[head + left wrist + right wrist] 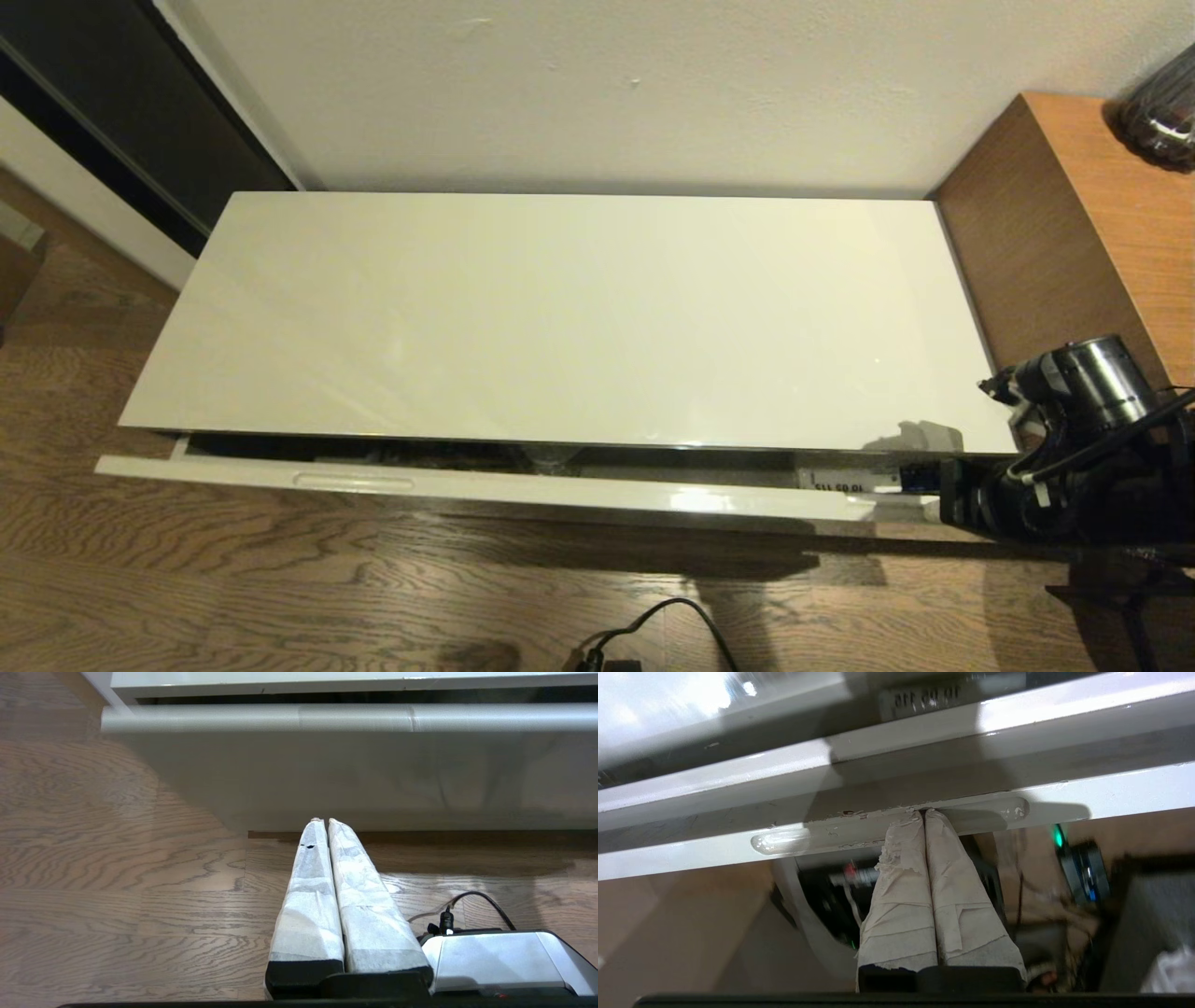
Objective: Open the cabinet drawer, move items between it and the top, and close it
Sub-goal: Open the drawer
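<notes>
The cabinet drawer (523,487) stands pulled out a narrow gap below the glossy cream top (579,317), which is bare. My right gripper (923,810) is shut, its taped fingertips pressed into the right recessed slot (794,841) of the drawer's front edge. In the head view it sits at the drawer's right end (945,504). A white pack with printed digits (850,481) and a blue patch shows in the gap; the slipper is hidden. My left gripper (323,820) is shut on nothing, low over the floor, facing the cabinet front (373,779).
A taller brown wooden unit (1074,224) stands against the cabinet's right end, with a dark object (1162,112) on it. A black cable (653,625) lies on the wooden floor in front. The robot's white base (504,961) is beside the left gripper.
</notes>
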Controlling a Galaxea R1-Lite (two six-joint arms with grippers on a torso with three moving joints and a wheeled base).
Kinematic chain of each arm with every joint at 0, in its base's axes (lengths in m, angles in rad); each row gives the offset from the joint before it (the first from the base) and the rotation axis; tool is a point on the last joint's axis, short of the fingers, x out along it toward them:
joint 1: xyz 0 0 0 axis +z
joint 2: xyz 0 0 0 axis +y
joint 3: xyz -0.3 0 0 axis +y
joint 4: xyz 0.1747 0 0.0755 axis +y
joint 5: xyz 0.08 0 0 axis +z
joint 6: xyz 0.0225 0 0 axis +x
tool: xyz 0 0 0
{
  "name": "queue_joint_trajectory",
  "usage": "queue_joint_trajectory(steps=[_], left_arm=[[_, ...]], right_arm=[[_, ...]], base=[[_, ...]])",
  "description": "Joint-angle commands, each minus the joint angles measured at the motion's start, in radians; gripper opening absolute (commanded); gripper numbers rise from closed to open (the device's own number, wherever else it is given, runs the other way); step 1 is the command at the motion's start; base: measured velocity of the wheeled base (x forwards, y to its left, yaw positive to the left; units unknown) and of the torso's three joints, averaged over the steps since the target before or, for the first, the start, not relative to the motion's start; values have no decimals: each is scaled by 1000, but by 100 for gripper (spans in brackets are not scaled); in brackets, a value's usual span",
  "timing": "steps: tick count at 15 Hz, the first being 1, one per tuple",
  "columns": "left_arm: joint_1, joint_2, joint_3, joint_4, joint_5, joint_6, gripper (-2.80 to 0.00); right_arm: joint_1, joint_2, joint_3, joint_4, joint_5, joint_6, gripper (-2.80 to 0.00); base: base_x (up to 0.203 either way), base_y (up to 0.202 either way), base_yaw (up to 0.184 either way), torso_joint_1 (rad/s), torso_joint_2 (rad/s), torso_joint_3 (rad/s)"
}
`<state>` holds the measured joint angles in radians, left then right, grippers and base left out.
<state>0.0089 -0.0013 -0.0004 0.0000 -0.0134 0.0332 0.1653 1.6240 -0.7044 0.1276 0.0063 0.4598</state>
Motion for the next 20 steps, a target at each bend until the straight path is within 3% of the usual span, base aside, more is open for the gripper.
queue_joint_trajectory(steps=[1,5,9,12,20], left_arm=[[-1,1,-1,0,0,1,-280],[0,1,0,0,0,1,-280],[0,1,0,0,1,1,-280],[0,1,0,0,0,1,-280],[0,1,0,0,0,1,-280]], right_arm=[[5,-85,115,-14,-1,5,-280],[13,-317,218,55,3,9,-280],[14,-746,198,370,4,5,-280],[14,-910,151,618,-2,2,-280],[14,-920,191,644,12,7,-280]], base=[[0,0,0,0,0,0],[0,0,0,0,0,0],[0,0,0,0,0,0],[0,0,0,0,0,0],[0,0,0,0,0,0]])
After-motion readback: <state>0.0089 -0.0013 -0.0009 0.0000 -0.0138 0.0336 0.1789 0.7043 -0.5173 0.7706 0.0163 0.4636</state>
